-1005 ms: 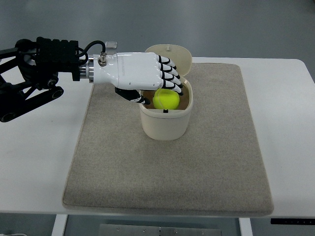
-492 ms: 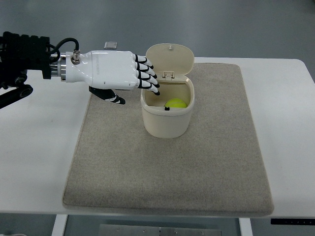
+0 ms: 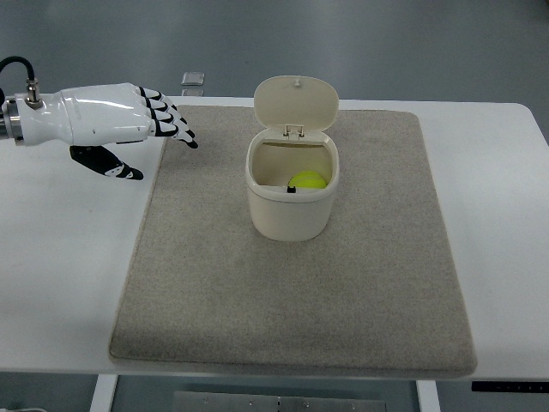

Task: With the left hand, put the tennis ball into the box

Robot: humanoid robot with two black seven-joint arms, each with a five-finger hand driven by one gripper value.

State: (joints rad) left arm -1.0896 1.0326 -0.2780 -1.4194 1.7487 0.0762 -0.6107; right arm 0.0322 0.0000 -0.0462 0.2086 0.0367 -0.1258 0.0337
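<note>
You are looking at the tennis ball (image 3: 308,181) lying inside the box (image 3: 291,211), low against the wall at the 3 o'clock side of the interior, with only its upper part showing above the rim. The box is sitting upright on the grey mat (image 3: 300,283), toward the mat's 12 o'clock end, and its hinged lid (image 3: 296,105) is standing open behind the opening at 12 o'clock.

Your left hand (image 3: 103,129) is hovering at roughly 9 o'clock from the box, well apart from it, above the white table (image 3: 60,257) just beside the mat's edge. The fingers (image 3: 167,127) are extending loosely toward 3 o'clock, the tips reaching over the mat border, and the thumb (image 3: 107,163) is hanging below the palm. The hand is relaxed and spread, and it is gripping nothing. The wrist and a black cable (image 3: 17,67) are entering from the picture's 9 o'clock edge.

A small square object (image 3: 194,79) is just beyond the table's 12 o'clock edge; you cannot tell what it is.
</note>
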